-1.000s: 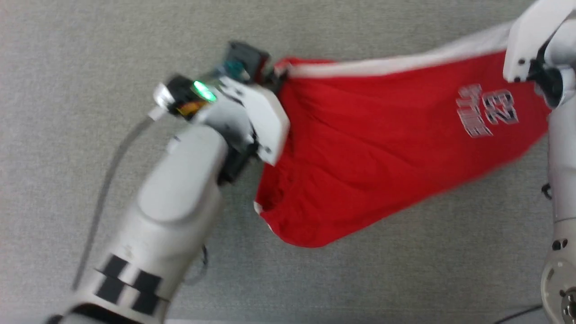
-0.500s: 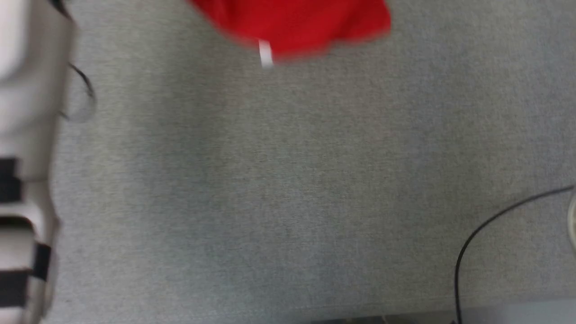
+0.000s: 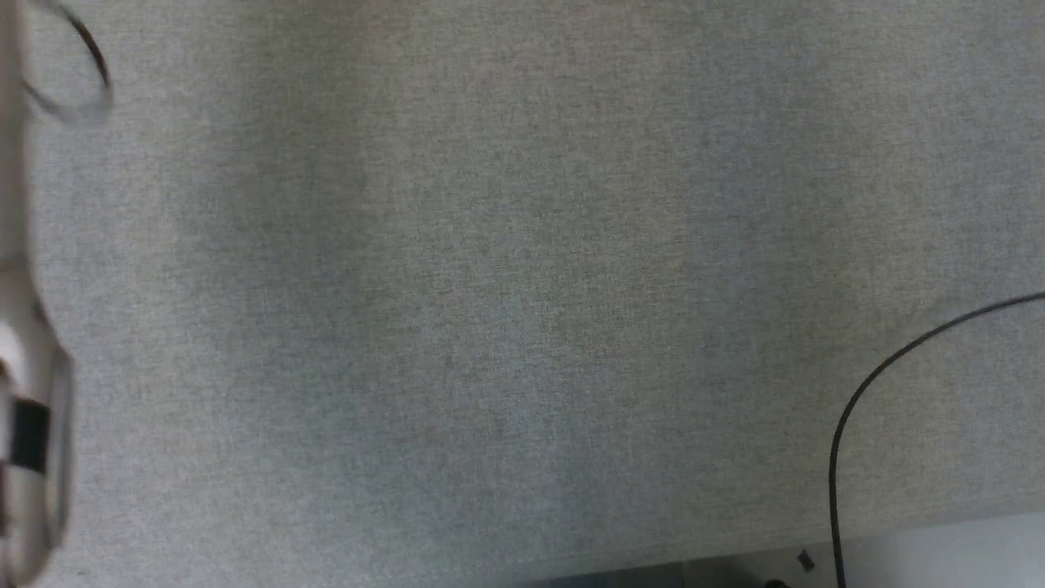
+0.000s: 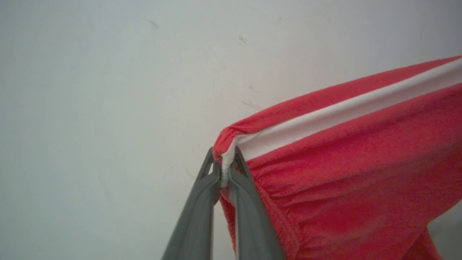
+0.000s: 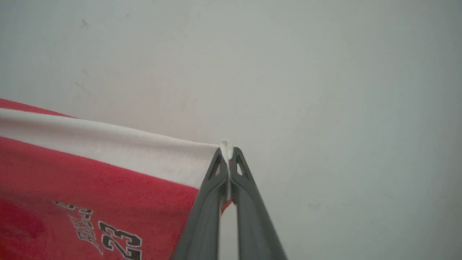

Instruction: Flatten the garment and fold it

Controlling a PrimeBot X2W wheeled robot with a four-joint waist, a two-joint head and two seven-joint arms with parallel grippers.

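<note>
Your left end effector (image 4: pixel 224 164) is clamping the garment (image 4: pixel 343 173) at one white-striped corner, your right end effector (image 5: pixel 226 155) is clamping another, both pointing at a pale surface (image 4: pixel 108 90)

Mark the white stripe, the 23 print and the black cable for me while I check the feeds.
white stripe (image 4: pixel 343 112): left wrist view, midway along the band.
23 print (image 5: pixel 119 240): right wrist view, middle of the number.
black cable (image 3: pixel 833 490): head view, the near-vertical run at lower right.
</note>
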